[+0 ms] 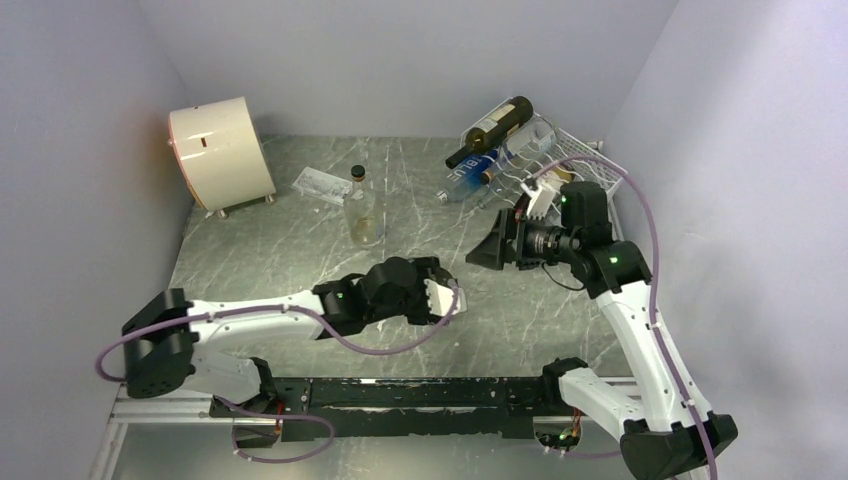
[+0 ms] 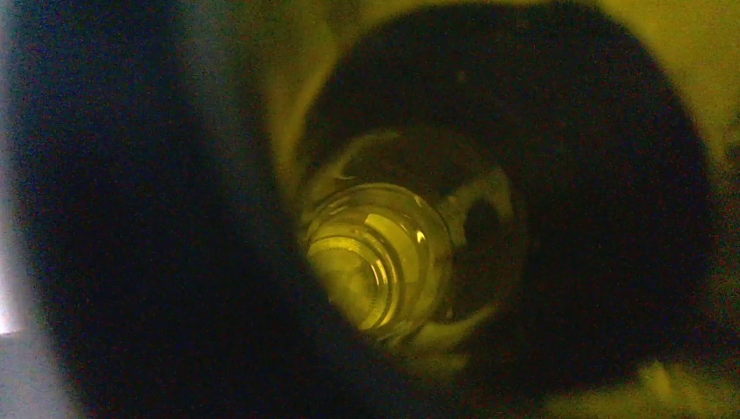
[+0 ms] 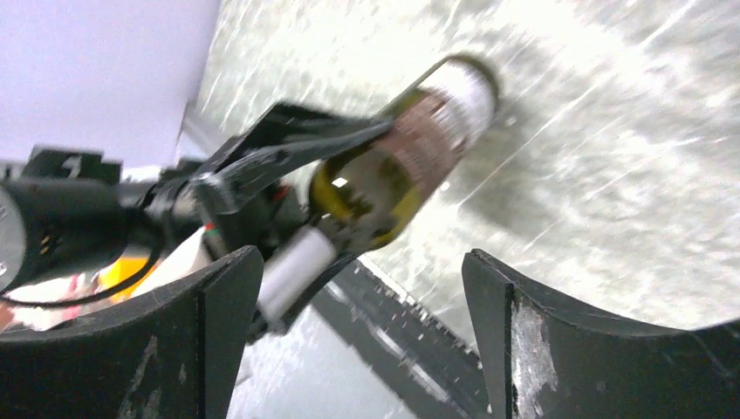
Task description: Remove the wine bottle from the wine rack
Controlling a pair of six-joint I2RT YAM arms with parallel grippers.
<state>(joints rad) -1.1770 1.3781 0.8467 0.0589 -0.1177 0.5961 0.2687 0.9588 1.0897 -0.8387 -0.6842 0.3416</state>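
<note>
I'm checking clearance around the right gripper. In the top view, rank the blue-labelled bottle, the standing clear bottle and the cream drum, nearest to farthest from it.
1. Blue-labelled bottle, lying at the left end of the wine rack, just beyond the right gripper.
2. Clear bottle, upright, mid-table to the left.
3. Cream drum, far left corner.

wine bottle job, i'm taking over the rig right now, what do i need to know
Left gripper: jaws closed on a greenish wine bottle, held low over the table, clear of the wine rack.
Right gripper: jaws open, empty, between that bottle and the rack.
Rack: back right, with a dark bottle lying on top.
Done: one bottle is off the rack.
Left: set it down and release. Whether it already touches the table cannot be told.
</note>
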